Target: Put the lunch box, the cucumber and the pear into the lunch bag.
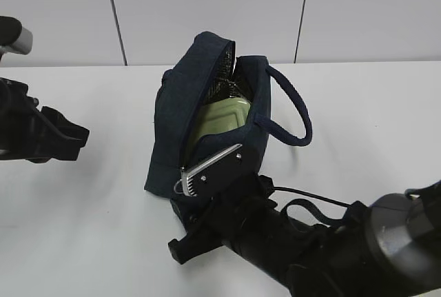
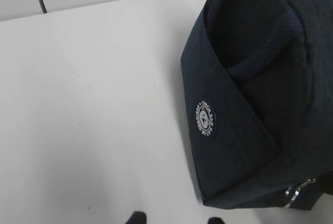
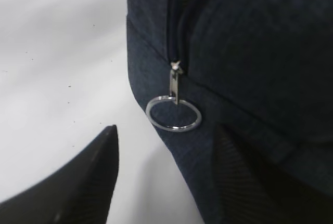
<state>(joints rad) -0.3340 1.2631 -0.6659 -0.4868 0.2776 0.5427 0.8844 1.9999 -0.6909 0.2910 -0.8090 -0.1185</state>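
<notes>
The navy lunch bag [image 1: 172,125] stands mid-table with its top zipper open. The sage-green lid of the lunch box [image 1: 222,121] shows inside it. The cucumber and the pear are not in view. My right gripper [image 1: 207,173] is at the bag's near end. In the right wrist view it [image 3: 166,130] is open, its jaws straddling the bag's corner just below the silver ring pull [image 3: 174,114] without holding it. My left gripper [image 1: 72,135] is off to the bag's left, open and empty; its fingertips [image 2: 138,218] hover over bare table beside the bag [image 2: 250,78].
The bag's rope loop handle [image 1: 293,111] hangs out to the right. A round white logo patch [image 2: 206,119] marks the bag's side. The white table [image 1: 83,228] meets a grey panelled wall [image 1: 207,7] behind.
</notes>
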